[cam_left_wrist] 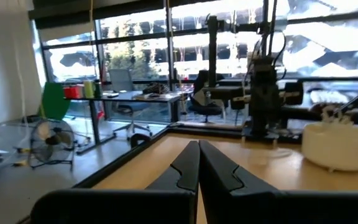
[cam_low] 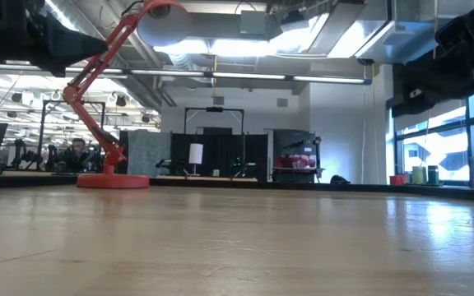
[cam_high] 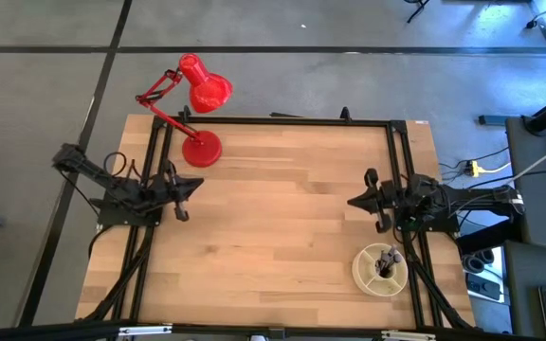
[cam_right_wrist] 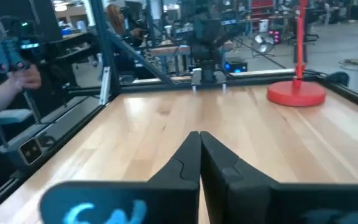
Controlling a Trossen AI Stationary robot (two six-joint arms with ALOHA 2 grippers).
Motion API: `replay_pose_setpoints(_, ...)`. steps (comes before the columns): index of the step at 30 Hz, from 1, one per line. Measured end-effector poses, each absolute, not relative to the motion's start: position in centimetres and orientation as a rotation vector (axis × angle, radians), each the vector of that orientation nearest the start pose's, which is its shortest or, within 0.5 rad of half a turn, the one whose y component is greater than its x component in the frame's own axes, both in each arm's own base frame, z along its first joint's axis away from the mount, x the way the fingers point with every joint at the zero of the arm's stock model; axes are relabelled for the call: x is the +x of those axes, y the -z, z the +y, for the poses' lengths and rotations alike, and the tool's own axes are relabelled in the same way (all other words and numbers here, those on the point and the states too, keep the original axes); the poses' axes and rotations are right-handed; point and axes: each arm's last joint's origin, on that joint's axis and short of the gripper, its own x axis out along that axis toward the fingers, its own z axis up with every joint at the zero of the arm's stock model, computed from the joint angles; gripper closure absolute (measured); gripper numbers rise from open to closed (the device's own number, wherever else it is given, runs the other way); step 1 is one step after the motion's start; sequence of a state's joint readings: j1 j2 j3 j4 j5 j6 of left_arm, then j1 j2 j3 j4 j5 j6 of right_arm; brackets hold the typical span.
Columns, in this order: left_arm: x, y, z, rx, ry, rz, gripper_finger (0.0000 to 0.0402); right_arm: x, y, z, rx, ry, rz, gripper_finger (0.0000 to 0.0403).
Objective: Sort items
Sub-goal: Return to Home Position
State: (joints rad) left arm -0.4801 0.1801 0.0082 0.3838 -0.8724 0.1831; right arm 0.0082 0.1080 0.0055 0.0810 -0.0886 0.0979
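Note:
Several thin dark brushes [cam_high: 384,259] stand bunched in the round cream dish [cam_high: 380,271] near the table's near right corner; the left wrist view shows the dish [cam_left_wrist: 339,146] with brush tips above its rim. My left gripper [cam_high: 200,184] rests at the table's left side, fingers shut [cam_left_wrist: 198,163] and holding nothing. My right gripper [cam_high: 352,202] waits at the right side, just beyond the dish, its fingers also shut [cam_right_wrist: 199,155] on nothing. No brushes lie on the bare wood.
A red desk lamp [cam_high: 199,114] stands on its round base [cam_right_wrist: 296,94] at the far left of the table [cam_high: 282,237]. A black frame rail [cam_high: 282,120] runs along the far edge. A person's hand [cam_right_wrist: 18,79] shows beyond the table's near edge.

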Motion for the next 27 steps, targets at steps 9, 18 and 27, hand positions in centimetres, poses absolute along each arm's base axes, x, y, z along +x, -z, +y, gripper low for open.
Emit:
replay_pose_setpoints(9,8.7,-19.3,-2.7,0.023,-0.351,-0.191,0.0400,10.4,-16.4,0.4,-0.007,-0.115,0.030,0.0399)
replay_pose_setpoints(18,8.1,-19.6,-2.9,0.200,-0.253,-0.227,0.0400,10.4,-16.4,0.3,0.075,-0.079,0.034,0.0399)
replay_pose_setpoints(27,9.4,-17.7,-1.5,0.123,-0.136,-0.100,0.0400,10.4,-16.6,-0.1,0.028,0.052,0.009,0.0398)
